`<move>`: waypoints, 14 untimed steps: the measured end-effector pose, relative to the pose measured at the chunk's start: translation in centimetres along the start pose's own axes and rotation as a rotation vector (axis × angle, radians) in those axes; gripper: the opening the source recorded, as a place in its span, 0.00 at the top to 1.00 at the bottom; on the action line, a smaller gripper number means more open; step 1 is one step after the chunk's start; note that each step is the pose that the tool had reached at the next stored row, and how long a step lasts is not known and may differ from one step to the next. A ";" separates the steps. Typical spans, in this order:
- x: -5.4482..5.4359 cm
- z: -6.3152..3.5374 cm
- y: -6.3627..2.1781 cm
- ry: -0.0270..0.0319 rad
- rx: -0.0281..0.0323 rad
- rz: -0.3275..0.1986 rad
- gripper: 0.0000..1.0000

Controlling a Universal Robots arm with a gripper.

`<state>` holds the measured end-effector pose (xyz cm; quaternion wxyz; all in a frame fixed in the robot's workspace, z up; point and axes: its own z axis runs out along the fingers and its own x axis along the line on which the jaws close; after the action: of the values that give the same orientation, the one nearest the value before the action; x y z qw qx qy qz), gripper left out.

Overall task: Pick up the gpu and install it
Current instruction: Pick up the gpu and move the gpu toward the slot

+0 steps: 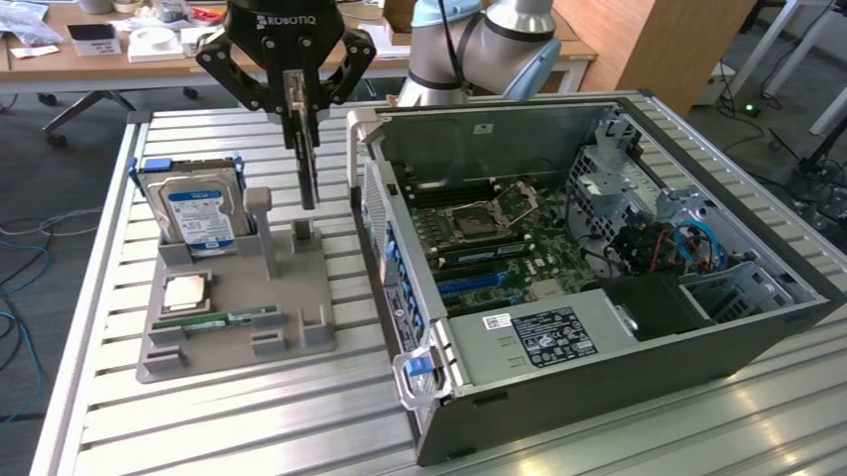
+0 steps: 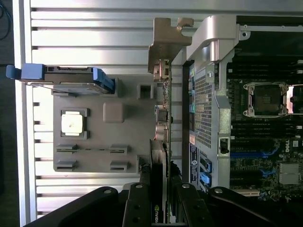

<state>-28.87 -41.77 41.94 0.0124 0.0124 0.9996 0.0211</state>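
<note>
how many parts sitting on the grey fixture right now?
3 on the fixture: hard drive upright at its far end, CPU flat in front of it, memory stick standing on its long edge nearest the camera. The gpu is off it, held in the claw. Nothing looks hidden.

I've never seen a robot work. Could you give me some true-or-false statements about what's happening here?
The gripper holds the gpu. True.
The gpu sits in the computer case. False: it hangs outside the case, near the gray holder.
The hard drive stands upright in the holder. True.
The green memory stick stands upright. True: it stands on its long edge in the holder.
</note>
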 end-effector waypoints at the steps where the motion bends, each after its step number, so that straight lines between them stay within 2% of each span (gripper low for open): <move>1: -0.1 -0.01 0.00 0.0001 0.0001 0.000 0.74; 14: -2.0 0.05 0.05 0.0001 -0.0005 0.000 0.74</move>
<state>-26.87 -41.77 41.94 0.0124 0.0124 0.9996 0.0214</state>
